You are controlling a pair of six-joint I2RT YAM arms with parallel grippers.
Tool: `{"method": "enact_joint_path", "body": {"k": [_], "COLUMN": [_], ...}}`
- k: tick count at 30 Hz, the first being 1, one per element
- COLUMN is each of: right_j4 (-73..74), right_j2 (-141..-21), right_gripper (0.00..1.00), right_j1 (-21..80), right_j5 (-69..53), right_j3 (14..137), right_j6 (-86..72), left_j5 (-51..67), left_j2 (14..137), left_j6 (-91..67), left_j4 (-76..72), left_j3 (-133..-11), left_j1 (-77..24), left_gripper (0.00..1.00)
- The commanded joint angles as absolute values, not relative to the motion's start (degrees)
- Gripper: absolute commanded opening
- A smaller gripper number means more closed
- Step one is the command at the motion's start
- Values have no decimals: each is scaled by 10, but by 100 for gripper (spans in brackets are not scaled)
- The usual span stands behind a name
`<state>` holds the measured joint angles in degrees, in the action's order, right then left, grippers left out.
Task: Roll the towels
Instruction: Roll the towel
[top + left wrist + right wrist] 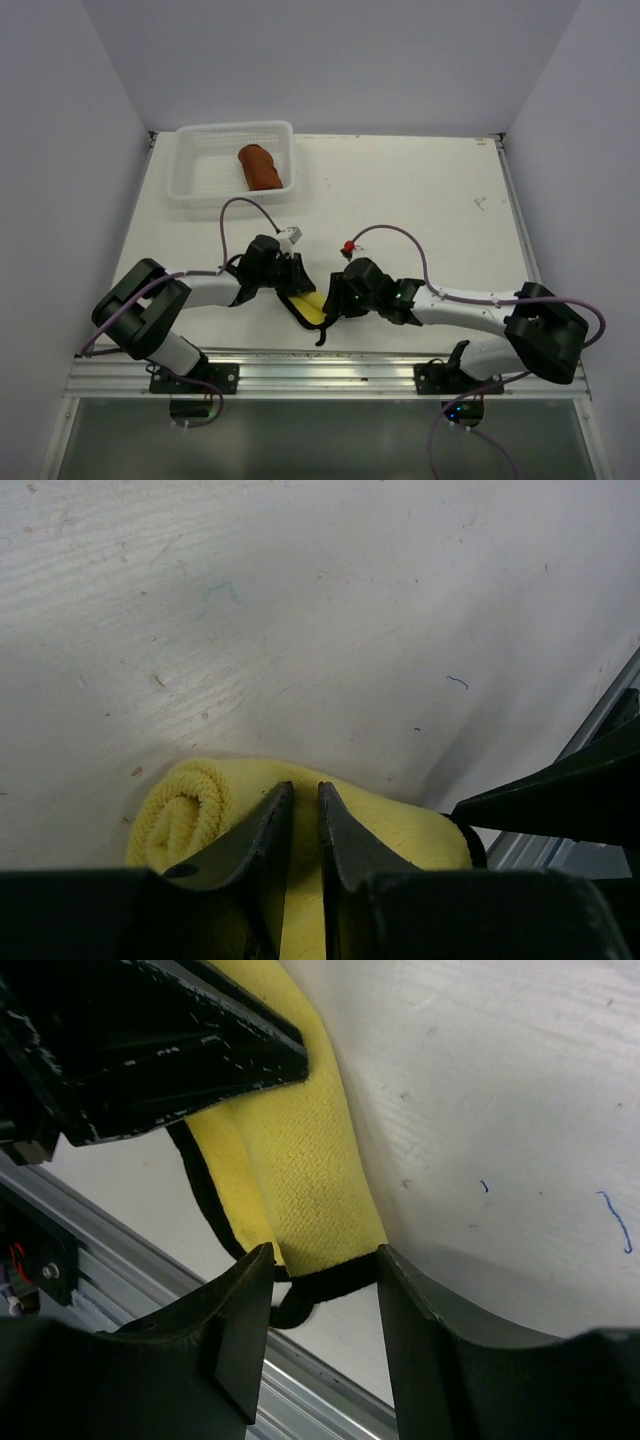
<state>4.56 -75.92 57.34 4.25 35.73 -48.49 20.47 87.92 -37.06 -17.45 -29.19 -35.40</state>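
The bright yellow towel lies near the table's front edge between my two grippers, partly rolled. In the left wrist view its coiled end shows at the left. My left gripper is on top of the roll, jaws nearly together with yellow cloth pinched in the narrow gap. My right gripper stands open, one finger at each side of the towel's dark-hemmed end. The rust-brown towel lies rolled up inside the white mesh basket.
The basket sits at the table's far left. A metal rail runs along the near edge just in front of the yellow towel. Both arms meet close together over the towel, and white side walls border the table.
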Motion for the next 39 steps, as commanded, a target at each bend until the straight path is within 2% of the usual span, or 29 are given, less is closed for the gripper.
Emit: {"method": "enact_joint_path", "body": {"k": [1, 13, 17, 21, 26, 35, 39], "right_j4": [4, -17, -2, 80, 104, 60, 53], "right_j2": [-779, -800, -757, -709, -692, -771, -788], "right_gripper": [49, 47, 52, 56, 58, 47, 47], "right_j1": [572, 571, 570, 569, 551, 513, 512], "right_j5": [-14, -1, -4, -6, -8, -50, -66], "right_j3": [345, 308, 317, 372, 393, 398, 402], "right_j6": [-504, -490, -464, -422, -410, -432, -427], "left_j5": [145, 146, 143, 140, 139, 143, 142], "left_j2": [885, 878, 875, 871, 871, 871, 869], "left_j6": [-359, -356, -356, -354, -352, -353, -352], "left_j4": [-134, -140, -140, -141, -142, -145, -144], "left_j3": [-263, -257, -255, -251, -255, -256, -254], "left_j1": [-352, -352, -352, -352, -352, -352, -352], "left_gripper": [21, 21, 20, 20, 20, 19, 19]}}
